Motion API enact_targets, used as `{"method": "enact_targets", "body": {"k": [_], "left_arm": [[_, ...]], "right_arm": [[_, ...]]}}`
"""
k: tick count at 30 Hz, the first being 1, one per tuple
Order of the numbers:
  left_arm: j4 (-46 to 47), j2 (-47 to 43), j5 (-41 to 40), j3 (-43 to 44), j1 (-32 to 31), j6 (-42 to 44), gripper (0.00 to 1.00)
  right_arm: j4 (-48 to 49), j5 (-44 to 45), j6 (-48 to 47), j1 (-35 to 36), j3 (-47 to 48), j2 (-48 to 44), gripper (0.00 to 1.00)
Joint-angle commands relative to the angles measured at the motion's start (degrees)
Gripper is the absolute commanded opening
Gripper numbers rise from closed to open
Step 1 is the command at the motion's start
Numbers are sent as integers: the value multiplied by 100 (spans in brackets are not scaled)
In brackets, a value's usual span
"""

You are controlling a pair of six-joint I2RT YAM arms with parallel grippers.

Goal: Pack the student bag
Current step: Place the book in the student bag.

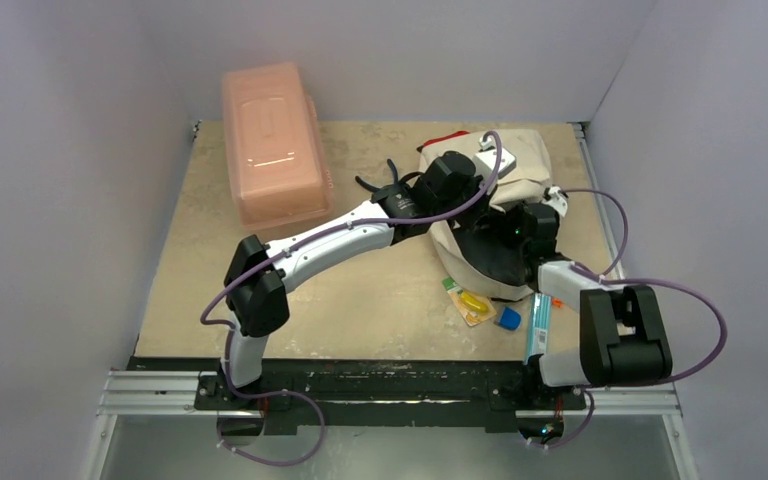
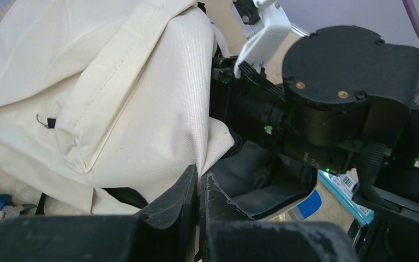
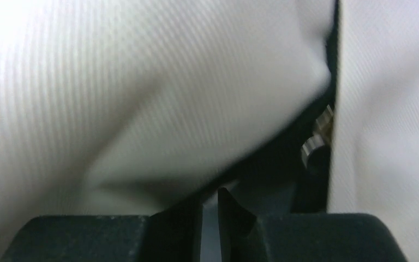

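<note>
The student bag (image 1: 525,160), cream-beige fabric with a dark lining, lies at the back right of the table with its mouth toward me. My left gripper (image 1: 457,213) reaches across to it; in the left wrist view its jaws (image 2: 202,177) are shut on the cream rim of the bag (image 2: 131,98), holding the dark opening (image 2: 267,180) apart. My right gripper (image 1: 507,245) is at the mouth of the bag. In the right wrist view it (image 3: 211,196) is nearly closed with nothing between its jaws, beside a metal zipper pull (image 3: 313,143).
A rigid pink plastic box (image 1: 270,140) stands at the back left. In front of the bag lie a yellow item in a packet (image 1: 473,302), a small blue object (image 1: 508,318) and a teal box (image 1: 537,325). Blue-handled pliers lie to the bag's left.
</note>
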Motion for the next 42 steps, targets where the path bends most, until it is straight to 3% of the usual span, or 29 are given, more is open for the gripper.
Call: {"method": "enact_targets", "body": {"k": [1, 5, 11, 14, 18, 20, 22, 24, 29, 32, 37, 40, 42], "left_arm": [[260, -262, 132, 17, -18, -107, 0], [258, -204, 189, 78, -18, -154, 0], [240, -192, 306, 129, -40, -325, 0], [244, -158, 422, 203, -61, -435, 0], [211, -148, 427, 170, -71, -535, 0], [219, -153, 356, 109, -69, -526, 0], [202, -121, 331, 71, -27, -536, 0], [205, -90, 331, 32, 32, -569, 0], [235, 38, 383, 29, 238, -583, 0], [171, 111, 469, 87, 412, -479, 0], [-478, 416, 705, 487, 719, -436, 0], [-563, 443, 1100, 479, 729, -535, 0], [-506, 447, 1424, 421, 729, -805, 0]], "right_arm": [[-50, 24, -54, 9, -487, -644, 20], [-32, 105, -170, 8, -564, -514, 0], [715, 8, -29, 195, -209, 457, 0], [1701, -161, 254, 425, 117, 996, 0], [2375, -158, 451, 540, 421, 1160, 0], [2229, -69, 452, 517, 458, 1106, 0], [1729, -64, 318, 393, 482, 983, 13], [975, -275, 128, 264, 520, 815, 31], [-1301, -992, -464, 142, 270, -314, 53], [-2638, -1289, -696, 119, 170, -1248, 64], [-4361, -985, -674, -132, 296, -3069, 85], [-4893, -621, -778, -806, 592, -3498, 93], [-4914, -706, -1014, -1443, 830, -3430, 93]]}}
